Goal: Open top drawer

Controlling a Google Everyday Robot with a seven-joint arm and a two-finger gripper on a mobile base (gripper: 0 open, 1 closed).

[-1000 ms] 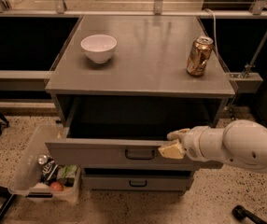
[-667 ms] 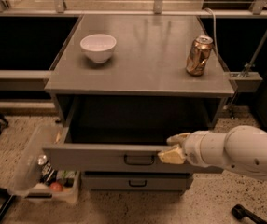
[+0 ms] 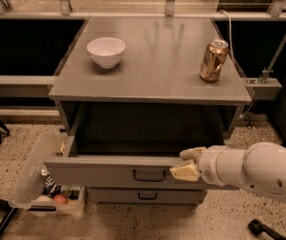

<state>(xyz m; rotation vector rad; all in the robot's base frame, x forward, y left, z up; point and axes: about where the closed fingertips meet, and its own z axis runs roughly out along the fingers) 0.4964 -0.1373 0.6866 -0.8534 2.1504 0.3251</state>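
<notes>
Now, @rik, where is the wide grey flat-fronted top drawer [image 3: 108, 171] seen?

@ana Pulled well out of the grey metal cabinet [image 3: 158, 79], directly under the cabinet's top. Its plain dark interior is exposed. A small black bar handle [image 3: 149, 175] is seen at the middle of the front.

@rik Gripper?

@ana The cream-coloured gripper [image 3: 184, 163] on the white arm [image 3: 263, 171] is placed against the drawer front's upper edge, at the cabinet's front right. It is just right of the handle and apart from it. Whether the claw is spread or clamped cannot be told. Contact with the front is seen, but a firm hold cannot be confirmed.

@rik Anything else noted?

@ana A white ceramic bowl [image 3: 106, 50] is set on the cabinet top, back left. A gold drink can [image 3: 213, 60] is stood upright on the cabinet top, back right, well apart from the bowl. A second grey drawer [image 3: 133, 195] with the same kind of handle is seen closed in the cabinet below. A clear plastic bin [image 3: 28, 179] of mixed items is set on the speckled floor [image 3: 133, 224] at the cabinet's front left foot.
</notes>
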